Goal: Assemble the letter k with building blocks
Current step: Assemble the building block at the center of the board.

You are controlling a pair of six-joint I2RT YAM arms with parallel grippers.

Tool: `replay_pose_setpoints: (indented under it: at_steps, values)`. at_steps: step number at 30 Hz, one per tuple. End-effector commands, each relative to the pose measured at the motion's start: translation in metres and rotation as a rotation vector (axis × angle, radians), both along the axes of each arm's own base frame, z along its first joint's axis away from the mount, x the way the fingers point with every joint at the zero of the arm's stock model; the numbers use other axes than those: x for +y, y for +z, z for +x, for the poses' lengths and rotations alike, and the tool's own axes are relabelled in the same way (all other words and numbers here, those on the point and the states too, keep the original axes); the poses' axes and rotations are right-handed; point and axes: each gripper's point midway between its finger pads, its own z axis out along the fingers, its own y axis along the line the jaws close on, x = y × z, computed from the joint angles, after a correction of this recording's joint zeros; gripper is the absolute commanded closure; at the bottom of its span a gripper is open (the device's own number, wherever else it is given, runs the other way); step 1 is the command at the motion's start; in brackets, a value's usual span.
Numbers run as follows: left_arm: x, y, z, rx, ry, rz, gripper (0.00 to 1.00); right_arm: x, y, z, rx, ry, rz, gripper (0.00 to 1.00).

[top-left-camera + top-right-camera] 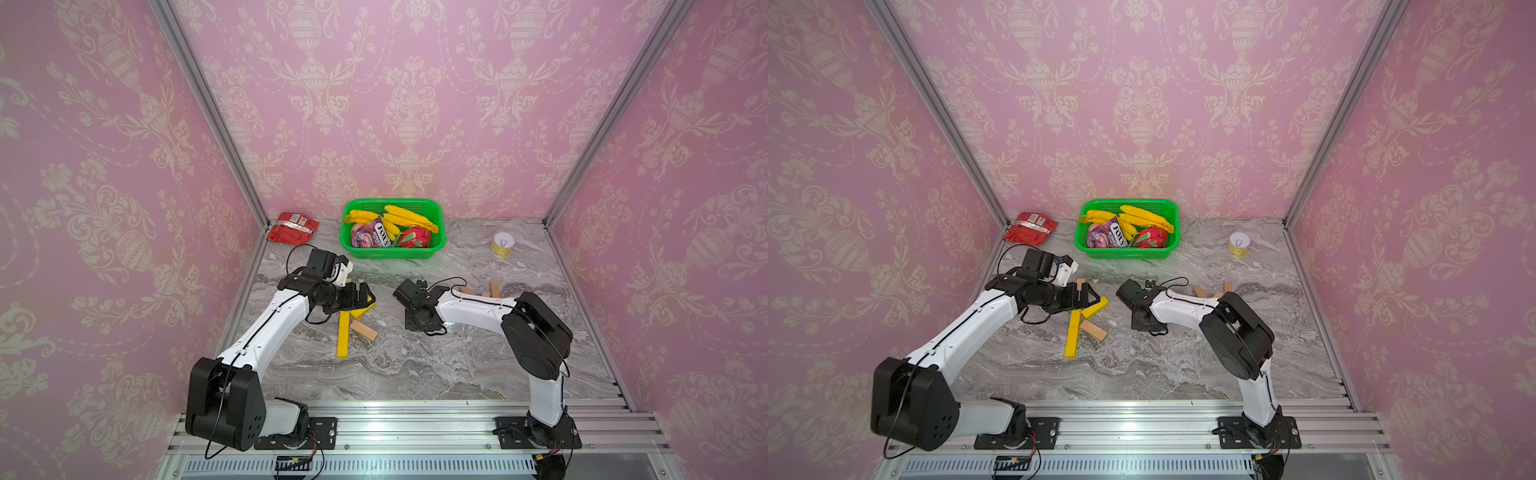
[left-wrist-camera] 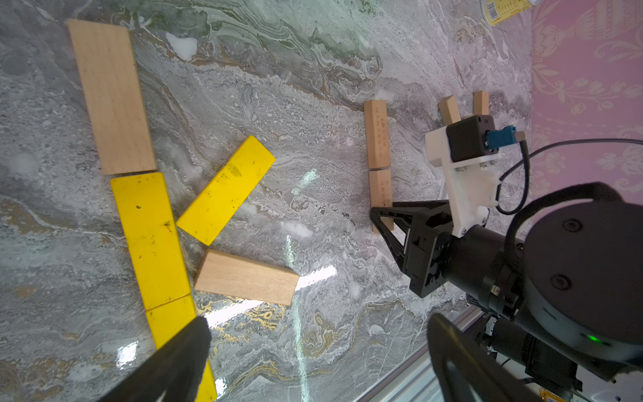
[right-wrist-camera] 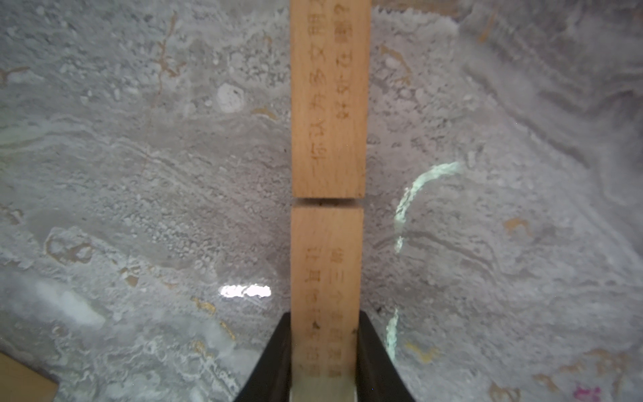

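A letter k (image 2: 163,215) lies flat on the marble. Its stem is a wood block (image 2: 111,94) and two yellow blocks (image 2: 149,240) in line. A slanted yellow block (image 2: 226,189) and a slanted wood block (image 2: 247,276) branch off it. My left gripper (image 2: 318,348) hovers open above this figure (image 1: 344,336); one finger covers the lowest yellow block. My right gripper (image 3: 325,348) is opening around a wood block (image 3: 325,271) standing on its narrow edge. That block is end to end with another wood block (image 3: 328,97), a thin gap between them. Two more wood blocks (image 2: 449,109) lie behind the right wrist.
A green basket (image 1: 390,251) with bananas, a candy bag and a red fruit stands at the back. A red packet (image 1: 291,227) lies in the back left corner, and a yellow can (image 1: 503,244) stands at the back right. Pink walls close three sides.
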Motion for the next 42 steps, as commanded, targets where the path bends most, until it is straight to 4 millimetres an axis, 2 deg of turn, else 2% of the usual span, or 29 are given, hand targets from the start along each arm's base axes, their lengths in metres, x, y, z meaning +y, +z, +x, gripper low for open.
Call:
replay_pose_setpoints:
  at_steps: [1, 5, 7, 11, 16, 19, 22, 24, 26, 29, 33, 35, 39, 42]
  values:
    - [0.006, -0.001, 0.000, 0.012, 0.013, 0.023, 0.01, -0.012, -0.021, -0.003, 0.038, 0.001, -0.068, 0.68]
    - [0.006, -0.001, 0.000, 0.013, 0.011, 0.020, 0.01, -0.013, -0.020, -0.003, 0.035, -0.001, -0.067, 0.66]
    - [0.005, -0.001, 0.000, 0.012, 0.010, 0.017, 0.01, -0.013, -0.020, -0.003, 0.032, -0.002, -0.068, 0.58]
    - [0.005, 0.000, 0.000, 0.011, 0.010, 0.015, 0.01, -0.013, -0.018, -0.003, 0.023, 0.003, -0.076, 0.48]
    - [0.005, 0.000, 0.000, 0.009, 0.010, 0.012, 0.01, -0.013, -0.013, -0.002, 0.001, 0.008, -0.085, 0.46]
    - [0.005, 0.001, 0.000, 0.007, 0.009, 0.012, 0.01, -0.009, 0.001, -0.002, -0.039, 0.029, -0.083, 0.47]
    - [0.003, 0.002, 0.000, 0.003, 0.000, 0.002, 0.01, -0.002, 0.032, -0.004, -0.123, 0.083, -0.077, 0.47]
    - [0.000, 0.006, 0.000, -0.005, -0.008, -0.016, 0.01, 0.001, 0.053, -0.008, -0.177, 0.133, -0.074, 0.42]
    - [-0.003, 0.009, -0.001, -0.015, -0.020, -0.038, 0.01, -0.005, 0.070, -0.013, -0.224, 0.163, -0.068, 0.39]
    - [-0.006, 0.011, -0.001, -0.021, -0.036, -0.055, 0.01, -0.023, 0.079, -0.022, -0.262, 0.202, -0.058, 0.33]
    - [-0.014, 0.011, -0.002, -0.020, -0.065, -0.099, 0.01, -0.050, 0.089, -0.028, -0.290, 0.261, -0.080, 0.10]
    - [-0.017, 0.011, -0.002, -0.016, -0.077, -0.113, 0.01, -0.065, 0.101, -0.023, -0.308, 0.268, -0.067, 0.00]
    - [-0.015, 0.014, -0.002, -0.029, -0.080, -0.101, 0.01, -0.087, 0.109, -0.005, -0.283, 0.308, -0.002, 0.00]
    - [-0.015, 0.016, -0.002, -0.033, -0.082, -0.100, 0.01, -0.104, 0.106, 0.017, -0.257, 0.332, -0.041, 0.00]
